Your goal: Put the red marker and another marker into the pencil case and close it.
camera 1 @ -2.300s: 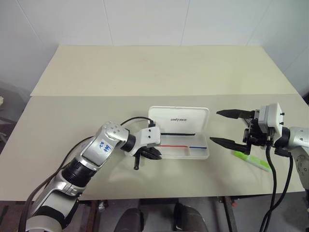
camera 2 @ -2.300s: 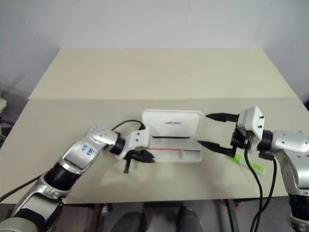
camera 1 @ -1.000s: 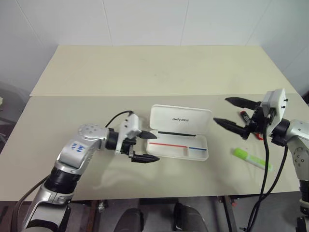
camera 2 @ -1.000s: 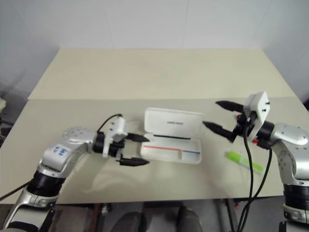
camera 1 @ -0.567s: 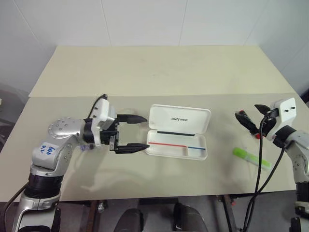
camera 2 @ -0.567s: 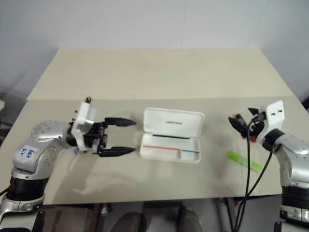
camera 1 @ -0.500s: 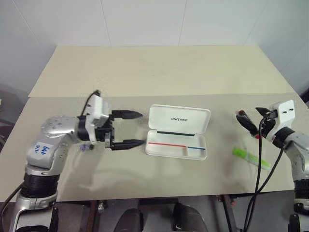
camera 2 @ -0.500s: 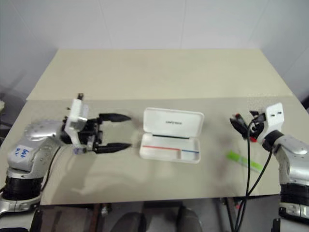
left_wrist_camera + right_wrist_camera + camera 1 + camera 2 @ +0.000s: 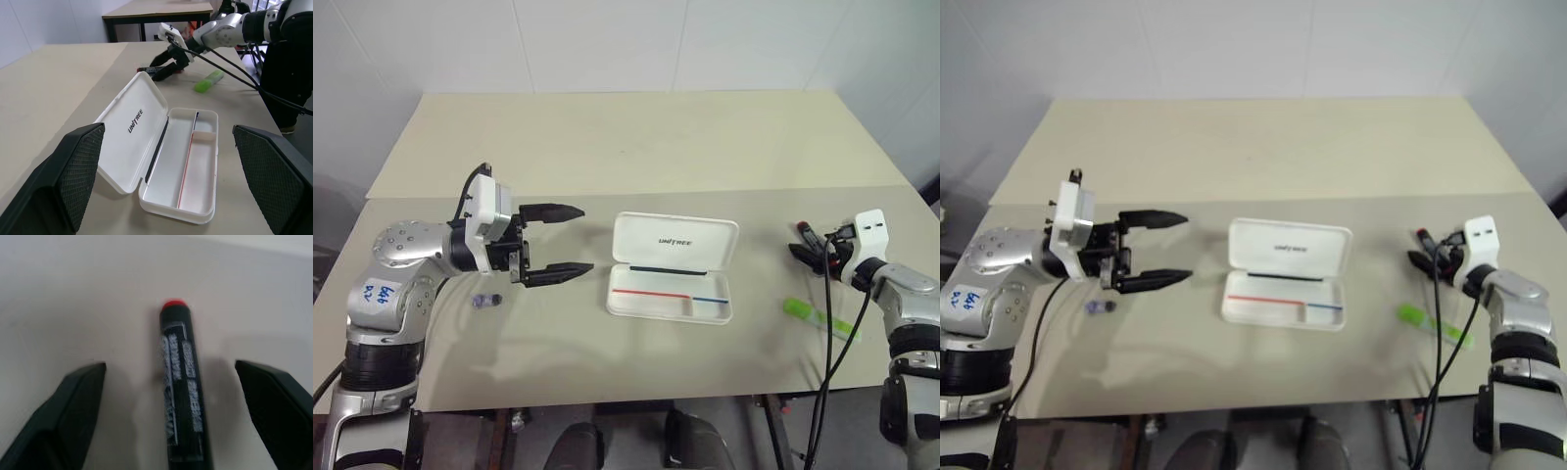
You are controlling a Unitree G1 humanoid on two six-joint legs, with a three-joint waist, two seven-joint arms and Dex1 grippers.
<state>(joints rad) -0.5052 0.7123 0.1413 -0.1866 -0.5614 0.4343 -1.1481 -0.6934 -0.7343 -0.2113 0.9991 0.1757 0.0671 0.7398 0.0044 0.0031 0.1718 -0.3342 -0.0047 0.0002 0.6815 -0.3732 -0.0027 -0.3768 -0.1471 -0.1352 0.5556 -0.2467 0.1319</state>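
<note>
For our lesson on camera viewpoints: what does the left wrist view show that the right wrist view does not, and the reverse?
Left wrist view alone: the open pencil case, the green highlighter, and the right hand seen from across the table.
Right wrist view alone: the printed label along the red marker, lying between that hand's open fingers.
Both share the beige tabletop.

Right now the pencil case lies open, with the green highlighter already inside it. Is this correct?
Not quite. The pencil case does lie open, but the green highlighter is on the table to the case's right, not inside it. The left eye view shows it.
</note>
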